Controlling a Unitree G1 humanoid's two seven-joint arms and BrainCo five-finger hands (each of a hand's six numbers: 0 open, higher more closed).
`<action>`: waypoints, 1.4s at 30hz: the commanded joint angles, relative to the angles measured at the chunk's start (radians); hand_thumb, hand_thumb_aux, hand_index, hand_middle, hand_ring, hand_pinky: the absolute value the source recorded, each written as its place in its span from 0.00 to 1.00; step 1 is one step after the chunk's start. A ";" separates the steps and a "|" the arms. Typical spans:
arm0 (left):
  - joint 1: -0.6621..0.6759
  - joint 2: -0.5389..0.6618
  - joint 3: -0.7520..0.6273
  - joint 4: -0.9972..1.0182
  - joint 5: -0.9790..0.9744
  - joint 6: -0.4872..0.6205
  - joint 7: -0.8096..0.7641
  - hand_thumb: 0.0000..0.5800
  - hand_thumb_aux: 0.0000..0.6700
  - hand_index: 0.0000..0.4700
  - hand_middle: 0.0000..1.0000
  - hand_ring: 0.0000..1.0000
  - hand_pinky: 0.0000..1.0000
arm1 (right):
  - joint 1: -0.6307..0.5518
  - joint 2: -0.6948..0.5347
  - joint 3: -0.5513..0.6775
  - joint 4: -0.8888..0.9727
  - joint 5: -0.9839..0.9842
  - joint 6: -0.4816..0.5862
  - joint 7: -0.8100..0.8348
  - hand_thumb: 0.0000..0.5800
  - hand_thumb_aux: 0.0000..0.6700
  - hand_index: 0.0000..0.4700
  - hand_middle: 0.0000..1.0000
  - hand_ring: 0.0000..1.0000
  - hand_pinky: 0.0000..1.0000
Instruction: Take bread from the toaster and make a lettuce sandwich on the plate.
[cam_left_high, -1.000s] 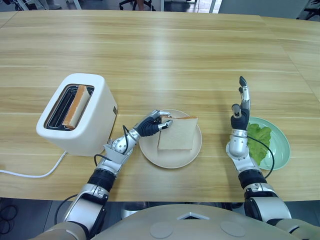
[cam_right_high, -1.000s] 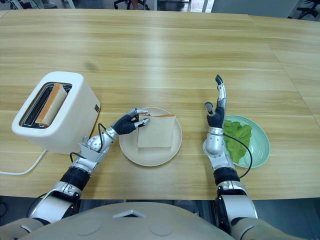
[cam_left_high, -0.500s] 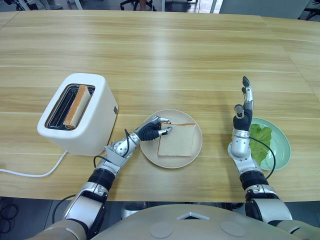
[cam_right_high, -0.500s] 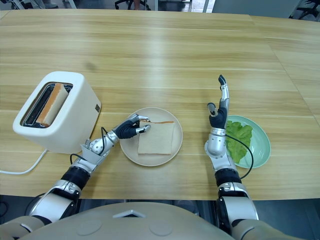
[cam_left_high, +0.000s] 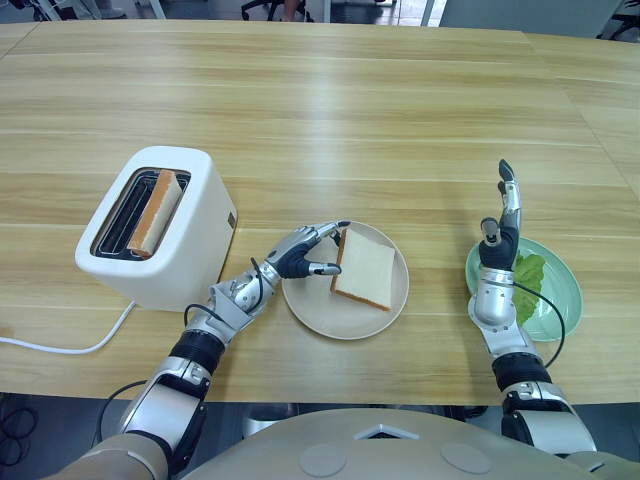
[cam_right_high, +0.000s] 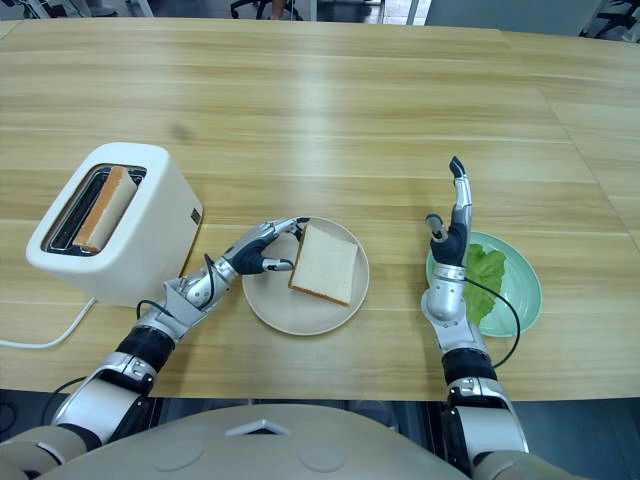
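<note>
A white toaster (cam_left_high: 190, 255) stands at the left with one toasted slice (cam_left_high: 155, 210) upright in its near slot. On the beige plate (cam_left_high: 340, 318) a slice of bread (cam_left_high: 366, 268) lies flat, turned at an angle. My left hand (cam_left_high: 305, 252) hovers over the plate's left rim with its fingers spread, fingertips (cam_left_high: 343, 226) just at the slice's left edge, not gripping it. My right hand (cam_left_high: 500, 240) stands upright and open over the left rim of the green plate (cam_left_high: 562, 290), which holds a lettuce leaf (cam_left_high: 527, 278).
The toaster's white cable (cam_left_high: 60, 347) trails off to the left near the table's front edge. Wide bare wooden table (cam_left_high: 330, 110) stretches behind the toaster and plates.
The bread slice went from propped in my left hand to lying flat and turned on the plate. My left hand's fingers opened off it. My right hand shifted right toward the green plate.
</note>
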 joint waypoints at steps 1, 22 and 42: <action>0.019 0.016 0.006 -0.074 0.023 0.009 0.035 0.00 0.00 0.00 0.00 0.00 0.00 | 0.073 -0.043 -0.045 -0.143 -0.040 0.059 0.018 0.00 0.00 0.00 0.00 0.00 0.00; 0.269 0.015 0.080 -0.573 -0.038 0.080 0.047 0.00 0.00 0.00 0.00 0.00 0.00 | 0.358 -0.469 -0.119 -0.163 -0.467 0.636 -0.017 0.00 0.00 0.00 0.00 0.00 0.00; 0.284 -0.008 0.070 -0.567 -0.047 0.084 0.032 0.00 0.00 0.00 0.00 0.00 0.00 | 0.324 -0.470 0.085 -0.111 -0.475 0.687 -0.010 0.56 0.33 0.33 0.00 0.00 0.00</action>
